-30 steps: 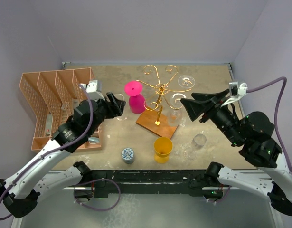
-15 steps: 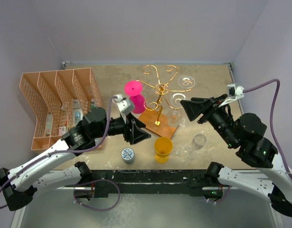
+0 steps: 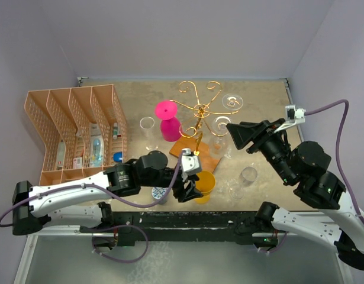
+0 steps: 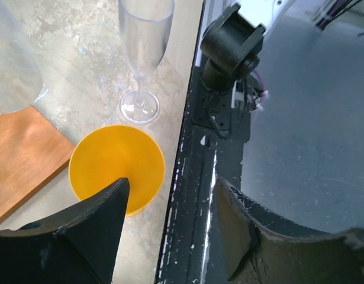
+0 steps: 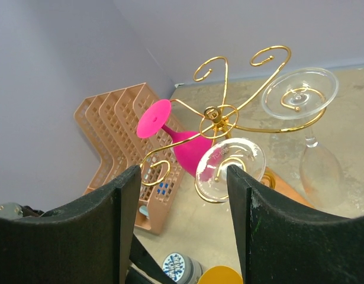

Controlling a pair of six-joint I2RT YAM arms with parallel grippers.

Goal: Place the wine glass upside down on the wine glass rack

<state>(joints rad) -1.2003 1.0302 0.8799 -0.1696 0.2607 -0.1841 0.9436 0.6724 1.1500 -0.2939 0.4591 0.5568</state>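
Observation:
The gold wire wine glass rack point(image 3: 200, 110) point(image 5: 216, 115) stands on its wooden base point(image 4: 19, 157) mid-table. A pink glass point(image 3: 167, 120) point(image 5: 187, 148) and two clear glasses point(image 3: 231, 102) point(image 5: 230, 169) hang upside down from its arms. One clear wine glass point(image 3: 147, 129) stands upright left of the rack. Another point(image 3: 247, 177) point(image 4: 144, 41) stands at the front right. My left gripper point(image 3: 189, 184) point(image 4: 170, 190) is open and empty over a yellow cup point(image 3: 203, 184) point(image 4: 116, 165). My right gripper point(image 3: 234, 135) point(image 5: 183, 173) is open and empty just right of the rack.
An orange divided basket point(image 3: 72, 127) point(image 5: 125, 127) with small items fills the left side. A blue patterned can point(image 3: 160, 193) point(image 5: 182, 267) sits near the front edge beside the yellow cup. The table's black front rail point(image 4: 196, 177) lies just in front of my left fingers.
My left arm swung from beside the basket to the front, still moving over the yellow cup; a clear glass now shows where it was. The right gripper barely moved.

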